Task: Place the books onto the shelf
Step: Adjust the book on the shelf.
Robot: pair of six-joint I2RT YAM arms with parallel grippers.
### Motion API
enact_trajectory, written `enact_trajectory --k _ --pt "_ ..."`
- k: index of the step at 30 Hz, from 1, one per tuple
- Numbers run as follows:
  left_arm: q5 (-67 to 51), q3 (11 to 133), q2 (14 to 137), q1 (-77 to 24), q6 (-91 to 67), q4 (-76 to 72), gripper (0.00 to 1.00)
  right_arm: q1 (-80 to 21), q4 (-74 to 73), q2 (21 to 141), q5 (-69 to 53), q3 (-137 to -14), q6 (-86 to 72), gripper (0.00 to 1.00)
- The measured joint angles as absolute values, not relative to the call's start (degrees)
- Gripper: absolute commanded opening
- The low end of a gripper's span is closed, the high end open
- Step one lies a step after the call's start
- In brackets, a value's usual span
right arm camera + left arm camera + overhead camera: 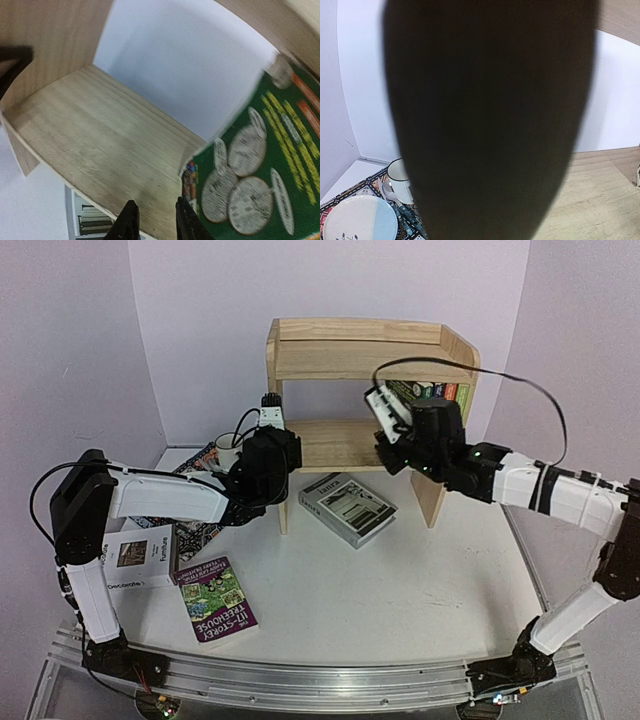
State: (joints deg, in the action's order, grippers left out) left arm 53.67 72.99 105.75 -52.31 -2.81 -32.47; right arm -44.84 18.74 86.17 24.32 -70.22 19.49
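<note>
The pine shelf (330, 445) stands at the back of the table. At the right end of its lower board (100, 135) stand some books (432, 392), a green-covered one (250, 170) leaning nearest. My right gripper (156, 202) hangs at the board's front edge, open, nothing between its fingers, the green book just right of it. My left gripper (274, 448) is clamped on the shelf's left side panel; a dark mass fills most of the left wrist view. On the table lie a grey-white book (347, 507), a purple Treehouse book (218, 598) and a white Decorate book (140, 557).
A patterned placemat (195, 535) lies at the left under my left arm, with a white cup (397, 172) and a blue-and-white plate (357, 220) on it. The right arm's cable (520, 380) loops in front of the shelf's right panel.
</note>
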Motion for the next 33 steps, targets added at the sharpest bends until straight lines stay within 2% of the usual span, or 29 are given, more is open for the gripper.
enact_trajectory --k 3,9,14,18,33 --pt "53.7 73.0 105.8 -52.3 -2.8 -32.5 0.12 -39.5 15.5 81.4 21.4 -69.8 12.2 0.38" --pt "53.8 73.0 105.8 -52.4 -2.9 -32.5 0.12 -34.2 10.7 72.5 13.5 -68.4 0.3 0.37" --pt "53.8 73.0 105.8 -52.4 -2.9 -32.5 0.13 -28.1 8.5 71.3 10.0 -68.4 -5.6 0.38" --pt "53.8 73.0 105.8 -52.4 -2.9 -32.5 0.13 -28.1 7.0 71.4 7.8 -68.4 -7.8 0.50" --pt "53.7 73.0 105.8 -52.4 -2.9 -32.4 0.13 -28.3 5.3 74.2 3.9 -72.0 -9.2 0.50"
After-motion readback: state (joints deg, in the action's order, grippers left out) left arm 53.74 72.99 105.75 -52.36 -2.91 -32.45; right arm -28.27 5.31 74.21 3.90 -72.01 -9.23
